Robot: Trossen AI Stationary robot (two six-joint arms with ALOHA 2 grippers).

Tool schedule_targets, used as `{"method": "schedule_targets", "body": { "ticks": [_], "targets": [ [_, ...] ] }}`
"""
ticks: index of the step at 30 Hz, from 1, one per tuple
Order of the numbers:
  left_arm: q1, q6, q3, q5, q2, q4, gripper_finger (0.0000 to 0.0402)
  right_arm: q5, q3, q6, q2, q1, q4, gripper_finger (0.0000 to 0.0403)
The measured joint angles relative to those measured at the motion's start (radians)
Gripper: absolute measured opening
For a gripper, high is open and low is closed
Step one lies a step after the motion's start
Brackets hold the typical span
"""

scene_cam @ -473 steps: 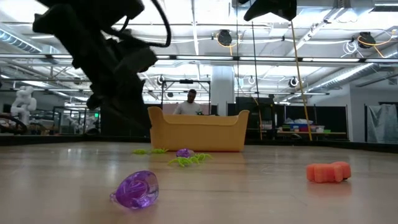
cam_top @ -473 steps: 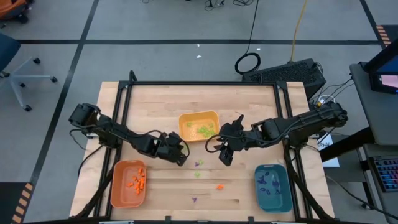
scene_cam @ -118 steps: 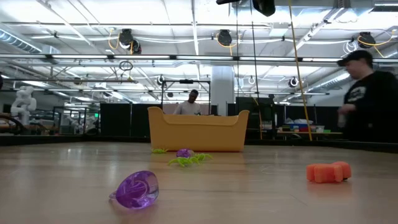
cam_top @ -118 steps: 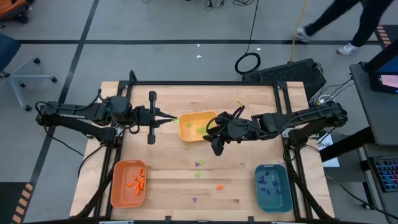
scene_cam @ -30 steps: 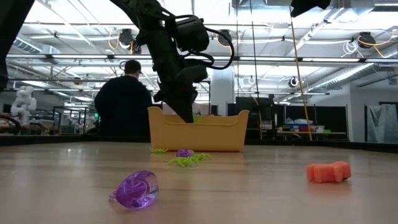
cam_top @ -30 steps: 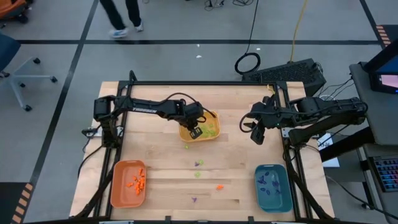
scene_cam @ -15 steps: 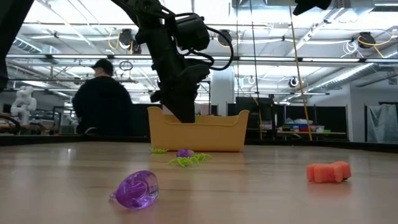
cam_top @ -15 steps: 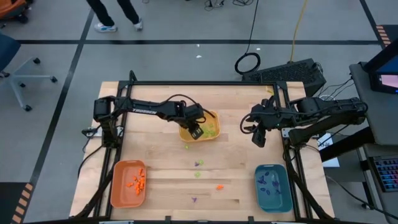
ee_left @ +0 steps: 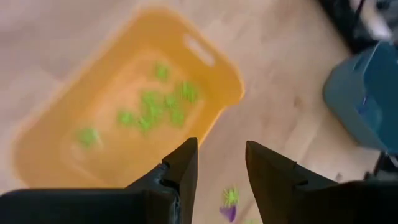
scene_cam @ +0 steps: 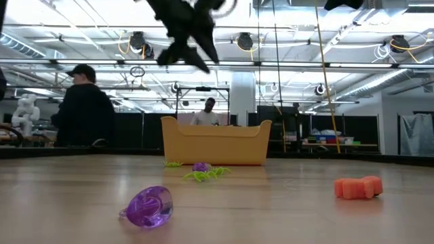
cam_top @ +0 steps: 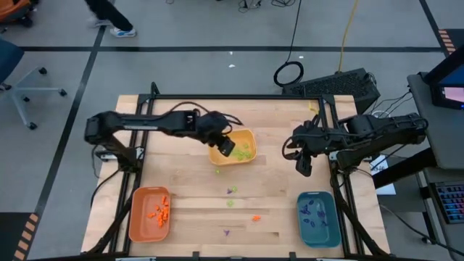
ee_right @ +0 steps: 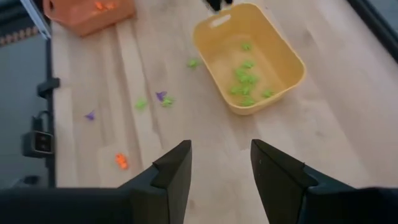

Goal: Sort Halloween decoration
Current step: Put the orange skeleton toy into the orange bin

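Left gripper [cam_top: 226,146] above yellow tray [cam_top: 247,137], fingers apart, holding nothing. Right gripper [cam_top: 305,167] parted, empty, near tabletop [cam_top: 188,116] right edge. Green pieces [cam_top: 245,152] in yellow tray; loose pieces [cam_top: 231,191] on tabletop between trays.

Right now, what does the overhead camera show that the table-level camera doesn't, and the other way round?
Only the high view shows the orange tray and teal tray, the green pieces inside the yellow tray, and the right pincer hanging open beside it. Only the low view shows the upper body of a person standing in the room behind. Both show the yellow tray, the left pincer open above it, and the loose purple piece, orange piece and green piece on the table.
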Motion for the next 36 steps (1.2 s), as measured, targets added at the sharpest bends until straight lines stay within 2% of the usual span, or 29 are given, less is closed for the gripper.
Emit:
{"method": "schedule_targets", "body": {
  "ticks": [3, 7, 14, 20, 23, 28, 33, 36],
  "targets": [
    [-0.051, 0.000, 0.004, -0.111, -0.071, -0.001, 0.0134, -0.002, 0.000, 0.048, 0.001, 0.024, 0.020, 0.0150],
    [-0.148, 0.003, 0.005, -0.203, -0.134, 0.011, 0.0134, -0.002, 0.000, 0.099, 0.011, 0.071, 0.046, 0.0150],
    [-0.345, 0.022, 0.003, -0.380, -0.149, 0.038, 0.0134, -0.006, 0.000, 0.120, 0.111, 0.171, 0.047, 0.0150],
    [-0.506, -0.024, 0.003, -0.532, -0.148, 0.098, 0.0134, -0.101, 0.000, 0.076, 0.230, 0.250, 0.068, 0.0151],
    [-0.569, -0.028, 0.003, -0.557, -0.148, 0.103, 0.0134, -0.107, 0.000, 0.029, 0.298, 0.275, 0.116, 0.0154],
    [-0.639, -0.084, 0.003, -0.635, -0.148, 0.072, 0.0134, -0.111, 0.000, -0.052, 0.402, 0.295, 0.311, 0.0181],
    [-0.680, -0.105, 0.003, -0.650, -0.148, 0.043, 0.0134, -0.192, 0.000, -0.046, 0.513, 0.294, 0.370, 0.0213],
    [-0.694, -0.106, 0.003, -0.653, -0.147, 0.019, 0.0134, -0.268, 0.000, -0.074, 0.582, 0.294, 0.381, 0.0218]
  ]
}}
